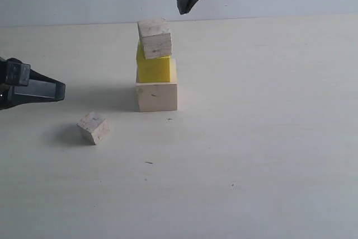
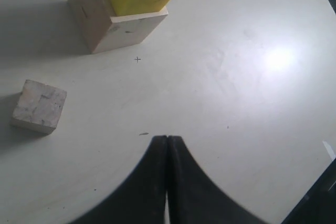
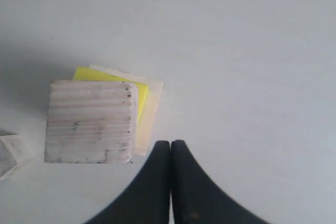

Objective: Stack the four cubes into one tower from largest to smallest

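A three-cube tower stands mid-table: the large pale wooden cube at the bottom, the yellow cube on it, and the grainy wooden cube on top, turned and overhanging to the left. The small wooden cube lies alone on the table, left of the tower. My right gripper hovers shut and empty just above and right of the tower top; its wrist view looks down on the grainy cube. My left gripper is shut and empty, raised at the left edge, with the small cube ahead of it.
The pale tabletop stretches around the tower, with a plain wall behind. A few tiny dark specks mark the surface.
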`<act>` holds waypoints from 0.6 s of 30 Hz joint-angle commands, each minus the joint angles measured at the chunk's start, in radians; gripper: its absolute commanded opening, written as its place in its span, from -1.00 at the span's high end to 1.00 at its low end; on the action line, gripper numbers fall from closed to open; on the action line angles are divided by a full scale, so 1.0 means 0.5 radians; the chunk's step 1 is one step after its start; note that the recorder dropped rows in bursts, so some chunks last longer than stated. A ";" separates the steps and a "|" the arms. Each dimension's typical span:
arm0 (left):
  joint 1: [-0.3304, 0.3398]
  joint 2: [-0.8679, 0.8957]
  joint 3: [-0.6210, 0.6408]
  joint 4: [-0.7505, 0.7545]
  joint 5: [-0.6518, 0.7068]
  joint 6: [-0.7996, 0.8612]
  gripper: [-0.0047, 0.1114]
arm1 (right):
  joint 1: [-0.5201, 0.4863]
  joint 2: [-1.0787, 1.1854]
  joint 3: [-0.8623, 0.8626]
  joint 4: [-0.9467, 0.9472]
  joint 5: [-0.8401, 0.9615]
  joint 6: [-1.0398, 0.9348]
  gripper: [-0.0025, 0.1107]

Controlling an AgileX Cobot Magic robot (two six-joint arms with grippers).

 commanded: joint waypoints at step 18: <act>-0.012 -0.023 0.006 0.029 0.010 -0.030 0.92 | -0.144 0.181 -0.008 0.297 -0.004 -0.074 0.96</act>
